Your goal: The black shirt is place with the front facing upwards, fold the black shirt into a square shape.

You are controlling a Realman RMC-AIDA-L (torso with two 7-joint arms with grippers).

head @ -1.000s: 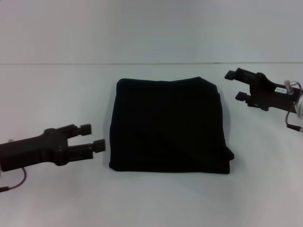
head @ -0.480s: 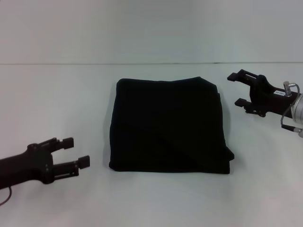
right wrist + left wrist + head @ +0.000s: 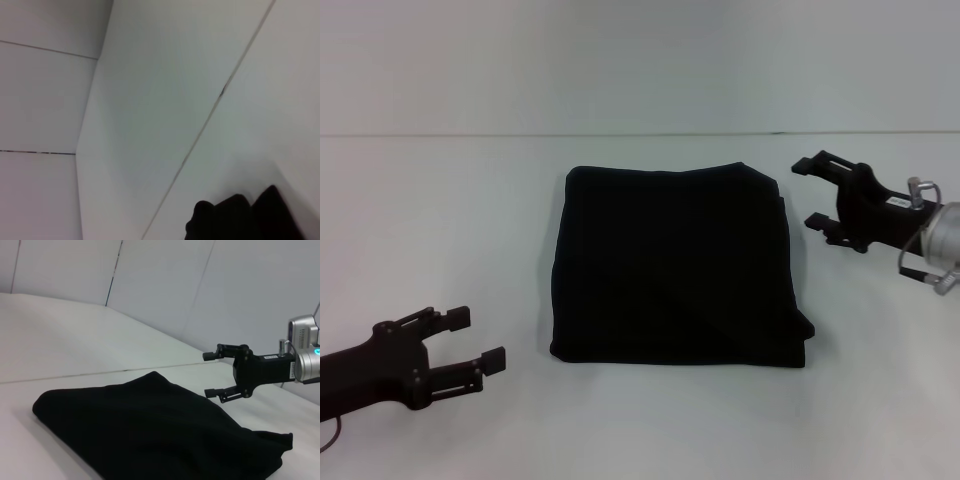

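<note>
Folded black cloth shirt [image 3: 675,268] lies square mid-table; left gripper [image 3: 470,340] and right gripper [image 3: 810,192] flank it, jaws spread, empty. Any stray brush could rumple those folds.

From the head we look forward and down, seeing the whole black shirt [image 3: 675,268] between both arms. Our left wrist camera sits low beside it, facing across to the right gripper [image 3: 216,374], as the head view also shows. Our right wrist camera catches only a shirt corner
</note>
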